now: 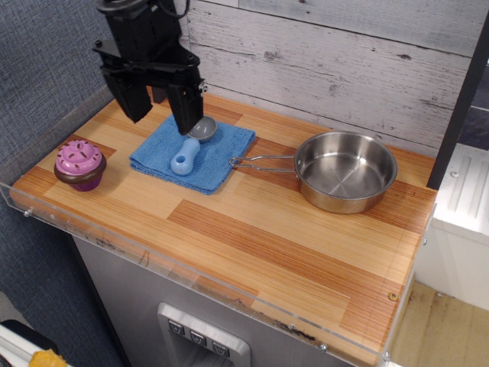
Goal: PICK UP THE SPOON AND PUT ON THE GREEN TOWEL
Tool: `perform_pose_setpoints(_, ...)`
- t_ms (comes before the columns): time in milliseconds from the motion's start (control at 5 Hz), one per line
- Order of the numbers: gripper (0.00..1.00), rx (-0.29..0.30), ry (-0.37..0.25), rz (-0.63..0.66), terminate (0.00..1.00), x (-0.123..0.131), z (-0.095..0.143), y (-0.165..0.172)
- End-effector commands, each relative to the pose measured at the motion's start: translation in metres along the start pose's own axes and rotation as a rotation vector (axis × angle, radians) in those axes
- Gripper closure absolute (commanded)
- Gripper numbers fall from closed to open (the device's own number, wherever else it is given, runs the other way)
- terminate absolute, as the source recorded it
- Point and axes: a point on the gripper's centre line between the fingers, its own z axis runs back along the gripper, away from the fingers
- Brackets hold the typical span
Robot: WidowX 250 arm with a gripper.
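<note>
The spoon (pixel 189 148), with a light-blue handle and a round grey bowl, lies on the bright blue folded towel (pixel 221 157) at the back left of the wooden table. My black gripper (pixel 157 107) hangs open and empty above the towel's back left part, its two fingers spread wide apart. The right finger (pixel 183 111) stands just above the spoon's bowl and hides a little of it. The spoon is free of the gripper.
A steel pan (pixel 346 171) with a wire handle stands right of the towel, the handle reaching the towel's edge. A purple toy cupcake (pixel 79 164) sits at the left edge. A clear plastic rim (pixel 229 294) runs along the front.
</note>
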Motion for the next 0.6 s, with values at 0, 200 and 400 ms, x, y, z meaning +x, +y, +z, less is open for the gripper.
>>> perform_pose_setpoints(0, 0.00, 0.047, -0.003, -0.027, 0.00, -0.0131, 0.0066, 0.0025)
perform_pose_setpoints(200, 0.00, 0.029, 0.039, -0.090, 0.00, -0.0116, 0.0049, 0.0027)
perform_pose_setpoints(400, 0.00, 0.029, 0.039, -0.090, 0.00, -0.0116, 0.0049, 0.0027)
